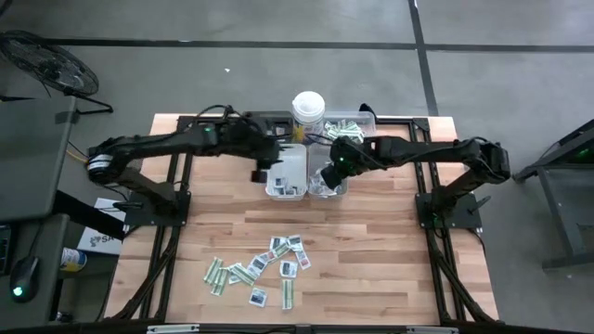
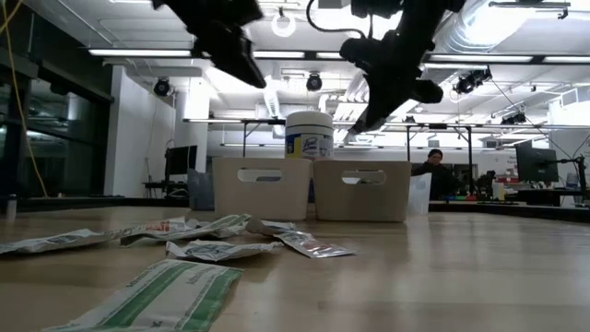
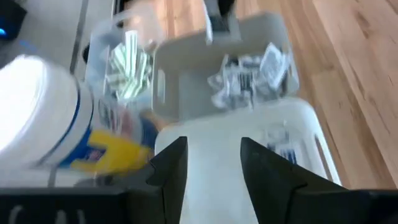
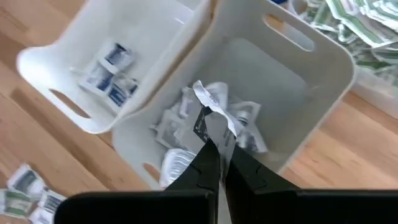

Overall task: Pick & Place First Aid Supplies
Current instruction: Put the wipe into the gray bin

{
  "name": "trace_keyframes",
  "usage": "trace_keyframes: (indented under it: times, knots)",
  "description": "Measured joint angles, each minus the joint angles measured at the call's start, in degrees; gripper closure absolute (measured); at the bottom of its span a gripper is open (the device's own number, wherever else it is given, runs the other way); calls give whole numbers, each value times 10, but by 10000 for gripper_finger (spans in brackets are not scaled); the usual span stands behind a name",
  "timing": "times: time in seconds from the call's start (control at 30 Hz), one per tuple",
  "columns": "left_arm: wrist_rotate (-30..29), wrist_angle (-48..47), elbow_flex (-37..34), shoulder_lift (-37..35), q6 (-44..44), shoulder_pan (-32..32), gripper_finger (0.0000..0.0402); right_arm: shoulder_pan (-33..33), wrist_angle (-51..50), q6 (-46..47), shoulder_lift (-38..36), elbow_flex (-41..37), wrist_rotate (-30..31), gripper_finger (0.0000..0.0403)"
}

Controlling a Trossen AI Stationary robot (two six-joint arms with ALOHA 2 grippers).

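Right gripper (image 4: 214, 149) is pinching a white sachet (image 4: 211, 115) above the grey bin (image 4: 323, 68), fingers pressed together on it. Left gripper (image 3: 211, 165) is hovering spread over the white bin (image 3: 249, 134). More packets (image 1: 260, 269) are lying scattered on the table (image 1: 371, 250).

From where I stand no wording can be read: the canister (image 2: 309, 135) carries a blue-and-yellow label too blurred to make out, and the sachets (image 4: 112, 74) show only dark and blue marks.
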Motion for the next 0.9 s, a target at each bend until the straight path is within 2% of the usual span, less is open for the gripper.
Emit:
trace_keyframes:
  times: [0.07,0.17,0.33,0.5,0.6,0.73,0.9]
  knots:
    - [1,-21,-17,-35,5,4,256,-11,0,-18,3,0,-11,402]
    - [11,3,-67,-100,-18,4,255,-29,13,-49,18,0,-40,402]
    - [41,89,-196,-218,-103,-2,255,-47,44,-90,50,0,-74,402]
    - [54,123,-291,-310,-206,-52,255,-62,68,-122,78,0,-113,402]
    - [45,123,-322,-334,-253,-103,255,-69,59,-141,88,0,-117,402]
    - [43,122,-337,-328,-282,-177,255,-77,63,-160,90,0,-135,402]
    - [-6,124,-338,-301,-307,-261,255,-81,64,-176,90,0,-153,389]
